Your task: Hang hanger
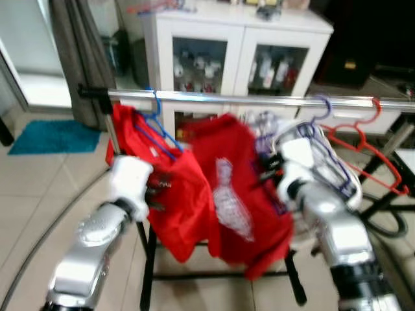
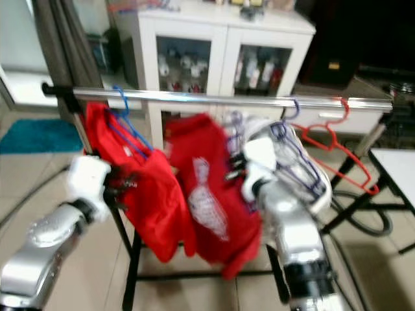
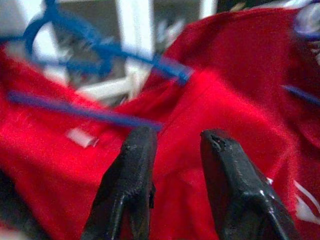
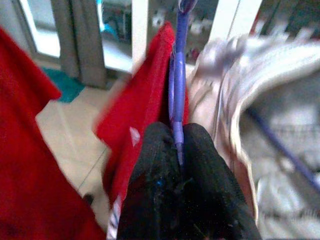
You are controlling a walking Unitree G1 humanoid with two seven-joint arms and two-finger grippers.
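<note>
A silver clothes rail runs across in front of me. A blue hanger hooks over its left end and carries a red shirt. My left gripper is at this shirt's front; in the left wrist view its fingers stand open, with red cloth showing between them. My right gripper is shut on a purple hanger that bears a second red shirt with a white print, held just below the rail's middle. The picture is blurred, so I cannot tell whether its hook touches the rail.
To the right on the rail hang a purple hanger with a white garment and a bare red hanger. A white glass-door cabinet stands behind. The rack's black legs are on the tiled floor, a teal mat at far left.
</note>
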